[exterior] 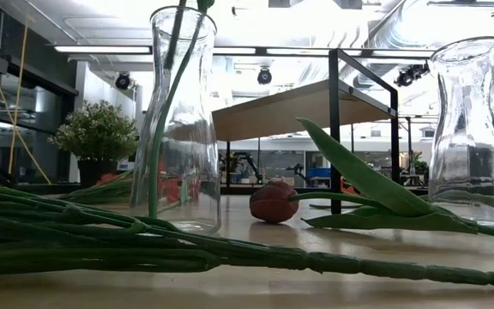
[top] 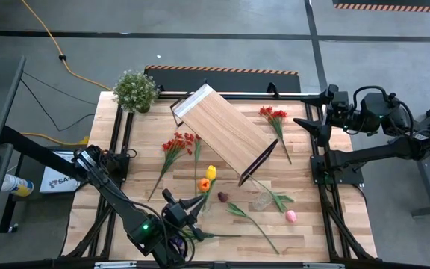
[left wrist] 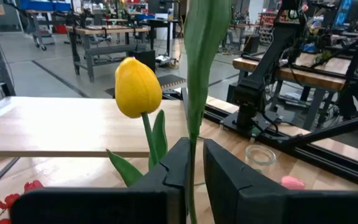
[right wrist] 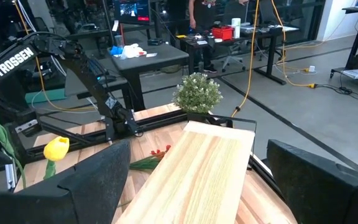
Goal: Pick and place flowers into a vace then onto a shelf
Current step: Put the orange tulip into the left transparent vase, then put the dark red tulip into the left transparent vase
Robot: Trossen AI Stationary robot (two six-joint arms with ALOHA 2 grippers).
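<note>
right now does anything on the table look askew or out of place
Yes. The shelf sits diagonally across the tabletop rather than square to its edges, and several flowers lie loose and scattered: red sprays, a pink tulip, a maroon tulip.

Overhead, table-level, 2 wrist views.

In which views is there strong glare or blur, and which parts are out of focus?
Low view: bright ceiling lights wash out the background behind the glass vase, and the nearest green stems are soft. Left wrist view: the yellow tulip is sharp, the workshop behind slightly blurred. High view: even light, no strong shadows on the shelf.
</note>
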